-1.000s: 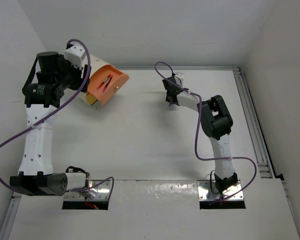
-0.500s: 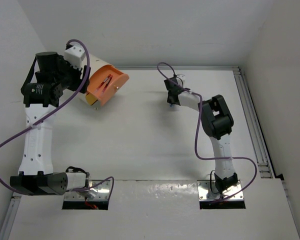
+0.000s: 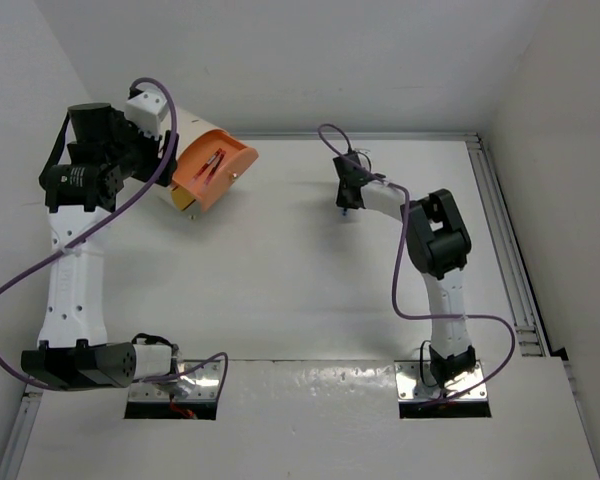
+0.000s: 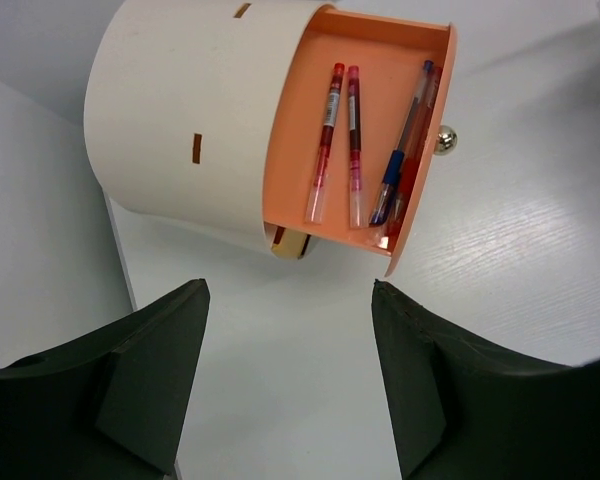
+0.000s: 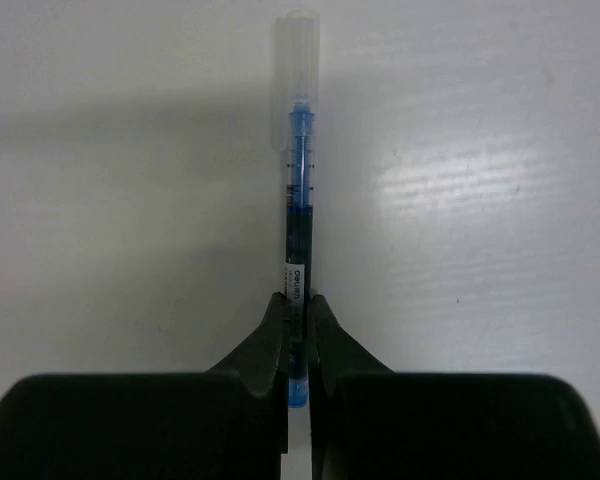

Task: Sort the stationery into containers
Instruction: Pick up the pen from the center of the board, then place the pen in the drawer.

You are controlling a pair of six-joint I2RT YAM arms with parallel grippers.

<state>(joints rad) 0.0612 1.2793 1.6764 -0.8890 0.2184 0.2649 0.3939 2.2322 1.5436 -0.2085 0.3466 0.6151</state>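
Blue pen (image 5: 297, 200), on the table (image 5: 480, 200), is clenched by its tail in my right gripper (image 5: 296, 305) for lifting; my left gripper (image 4: 290, 380) hangs released facing the orange drawer (image 4: 380, 70) of the bucket (image 4: 180, 120).

We found one small white label (image 5: 296, 276) on the barrel of the blue pen (image 5: 297, 200). Its dark print seemed to read "deli", though blurred. We could make out no other writing anywhere.
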